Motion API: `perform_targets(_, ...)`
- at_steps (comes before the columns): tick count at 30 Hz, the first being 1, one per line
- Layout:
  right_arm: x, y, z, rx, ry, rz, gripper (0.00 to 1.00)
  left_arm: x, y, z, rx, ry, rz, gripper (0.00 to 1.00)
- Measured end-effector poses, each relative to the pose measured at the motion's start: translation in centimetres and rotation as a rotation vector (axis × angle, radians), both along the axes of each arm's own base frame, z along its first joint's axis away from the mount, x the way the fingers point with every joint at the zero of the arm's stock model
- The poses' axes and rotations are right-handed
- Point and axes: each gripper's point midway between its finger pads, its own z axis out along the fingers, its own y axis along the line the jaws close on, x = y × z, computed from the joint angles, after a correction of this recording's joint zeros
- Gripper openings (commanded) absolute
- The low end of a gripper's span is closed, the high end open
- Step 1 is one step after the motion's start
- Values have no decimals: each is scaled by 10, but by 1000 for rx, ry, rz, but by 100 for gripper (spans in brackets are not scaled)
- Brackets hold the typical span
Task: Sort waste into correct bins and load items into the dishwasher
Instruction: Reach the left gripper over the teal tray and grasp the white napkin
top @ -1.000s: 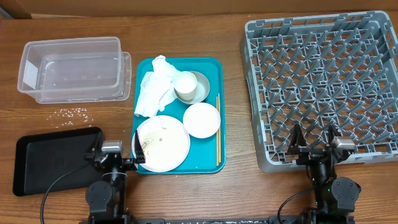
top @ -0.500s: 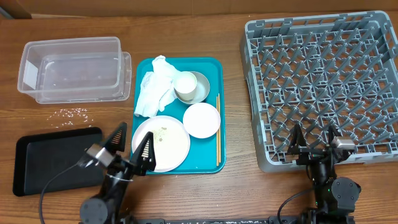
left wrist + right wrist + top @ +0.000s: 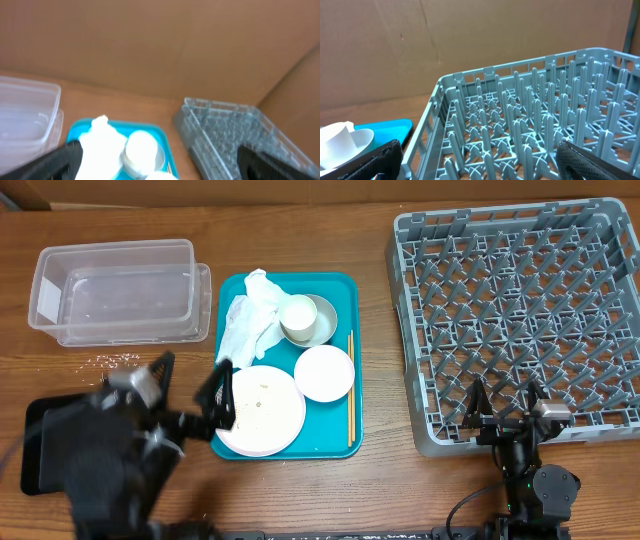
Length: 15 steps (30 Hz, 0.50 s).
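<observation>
On the teal tray (image 3: 340,285) lie a crumpled white napkin (image 3: 250,320), a white cup (image 3: 298,314) inside a grey-green bowl (image 3: 324,320), a small white bowl (image 3: 324,372), a round plate (image 3: 265,412) with crumbs, and chopsticks (image 3: 351,395). Rice grains (image 3: 118,360) lie on the table. My left gripper (image 3: 190,380) is open and empty, blurred, at the plate's left edge. Its wrist view shows the napkin (image 3: 100,142) and cup (image 3: 141,148). My right gripper (image 3: 505,402) is open and empty over the front edge of the grey dish rack (image 3: 520,290).
The clear tub (image 3: 115,290) stands at the back left. The black tray (image 3: 40,425) at the front left is partly hidden under my left arm. The rack (image 3: 530,110) fills the right wrist view, with the teal tray's edge (image 3: 385,127) to its left.
My left arm has lifted from the tray's front corner, gripper still open. It is blurred with motion. The right arm has not moved.
</observation>
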Motion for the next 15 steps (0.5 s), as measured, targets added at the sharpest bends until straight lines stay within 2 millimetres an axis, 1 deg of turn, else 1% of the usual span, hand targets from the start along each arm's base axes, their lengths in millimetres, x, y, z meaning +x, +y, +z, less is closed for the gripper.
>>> perform_targets(3,0,0,0,0,1,0,100,17,-1,0,87,240,-44,100)
perform_targets(5,0,0,0,0,0,0,100,29,-1,3,121,359,-73,100)
perform_targets(8,0,0,0,1,0,0,100,53,-1,12,130,464,-104,100)
perform_targets(10,0,0,0,0,0,0,100,66,-3,12,131,504,-132,100)
perform_targets(12,0,0,0,0,-1,0,100,78,-5,7,138,542,-158,100)
perform_targets(15,0,0,0,0,0,0,100,87,-9,-12,165,638,-178,100)
